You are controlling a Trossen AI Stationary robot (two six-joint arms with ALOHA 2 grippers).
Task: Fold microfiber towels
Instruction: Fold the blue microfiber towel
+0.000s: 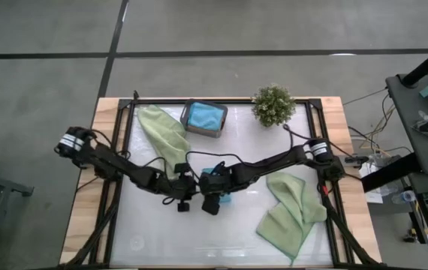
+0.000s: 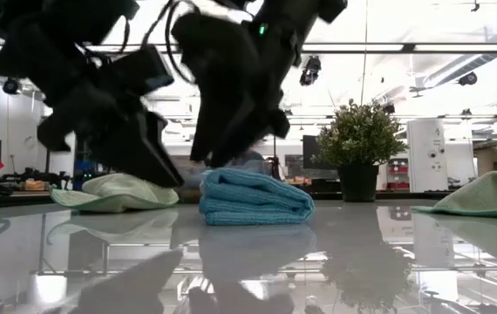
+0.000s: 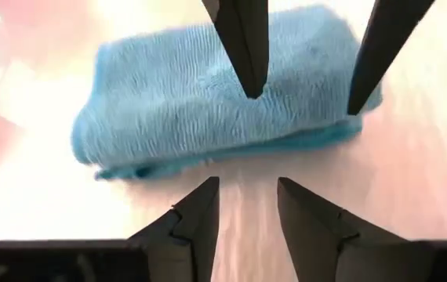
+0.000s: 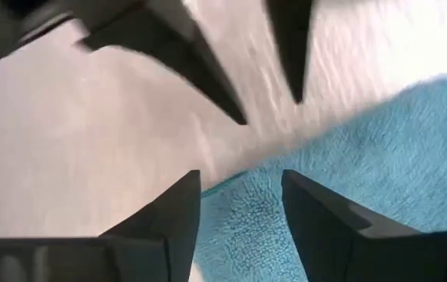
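A folded teal-blue towel point(image 2: 255, 197) lies flat on the table's middle, its layers stacked; it also shows in the left wrist view point(image 3: 208, 98). My left gripper point(image 3: 247, 192) stands open just left of it, fingers slanting down, nothing between them. My right gripper point(image 4: 243, 184) is open and hovers over the towel's left edge point(image 4: 263, 196), its two fingertips point(image 3: 243, 55) spread above the cloth. In the high view both grippers meet at the centre, left point(image 1: 183, 201) and right point(image 1: 212, 202), and hide most of the towel point(image 1: 226, 197).
A dark tray point(image 1: 185, 120) at the far middle holds another folded teal towel point(image 1: 205, 115). One sage green towel point(image 1: 161, 131) lies at the far left, another point(image 1: 293, 210) at the near right. A potted plant point(image 1: 273, 105) stands at the far right.
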